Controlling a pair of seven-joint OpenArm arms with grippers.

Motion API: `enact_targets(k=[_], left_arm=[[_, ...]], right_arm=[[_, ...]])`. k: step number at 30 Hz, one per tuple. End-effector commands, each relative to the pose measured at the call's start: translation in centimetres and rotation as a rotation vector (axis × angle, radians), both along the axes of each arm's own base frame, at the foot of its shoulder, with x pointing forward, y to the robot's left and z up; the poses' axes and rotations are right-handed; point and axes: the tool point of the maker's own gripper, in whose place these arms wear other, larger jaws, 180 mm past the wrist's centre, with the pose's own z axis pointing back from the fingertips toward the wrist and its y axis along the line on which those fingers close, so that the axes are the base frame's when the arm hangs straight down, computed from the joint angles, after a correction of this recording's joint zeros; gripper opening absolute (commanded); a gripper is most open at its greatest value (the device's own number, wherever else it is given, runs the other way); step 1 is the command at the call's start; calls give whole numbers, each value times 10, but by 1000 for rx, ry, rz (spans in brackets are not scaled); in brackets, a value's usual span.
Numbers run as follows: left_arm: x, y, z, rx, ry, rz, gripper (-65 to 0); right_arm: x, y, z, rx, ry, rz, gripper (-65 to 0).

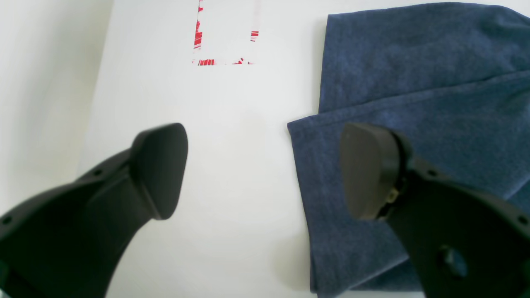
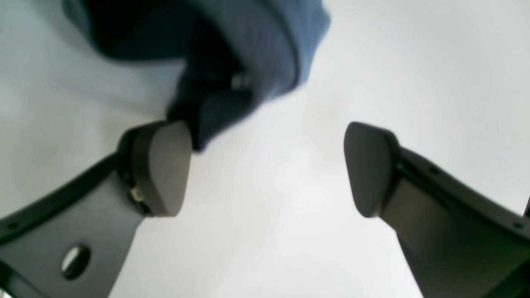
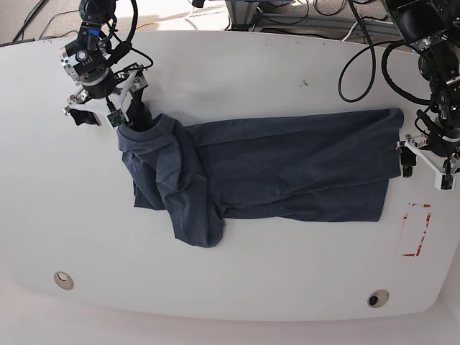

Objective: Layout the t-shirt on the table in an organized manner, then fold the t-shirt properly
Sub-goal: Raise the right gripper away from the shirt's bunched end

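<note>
The dark navy t-shirt (image 3: 273, 169) lies stretched sideways across the white table (image 3: 251, 72), with its left end bunched and folded over itself. My right gripper (image 3: 108, 113) stands open at that bunched end. In the right wrist view the blurred cloth (image 2: 256, 45) reaches down to the left finger (image 2: 161, 165), while the right gripper (image 2: 265, 169) has only bare table between its jaws. My left gripper (image 3: 425, 167) is open at the shirt's right edge. In the left wrist view one finger (image 1: 368, 169) hangs over the cloth edge (image 1: 414, 82); the left gripper (image 1: 265, 171) holds nothing.
A red rectangle outline (image 3: 415, 230) is marked near the table's right edge, also in the left wrist view (image 1: 225, 37). Two round grommet holes (image 3: 63, 279) (image 3: 376, 297) sit near the front edge. Cables (image 3: 359, 57) trail over the back right.
</note>
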Motion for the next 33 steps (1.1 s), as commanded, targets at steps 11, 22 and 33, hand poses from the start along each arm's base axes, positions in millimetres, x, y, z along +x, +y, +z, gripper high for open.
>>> enact_targets(k=[11,22,33], left_arm=[[11,3,12,11,-41,-11,-122],[18,-1,10,0,-38,-23,-122],[19,-2,9,-2,-38,-23,-122]], right_arm=[[25,-33,31,-49,-119,-55,-95],[83,-85,92,-242,-273,-75,-95],[142,-41,133,-163,-441,-24,-95]])
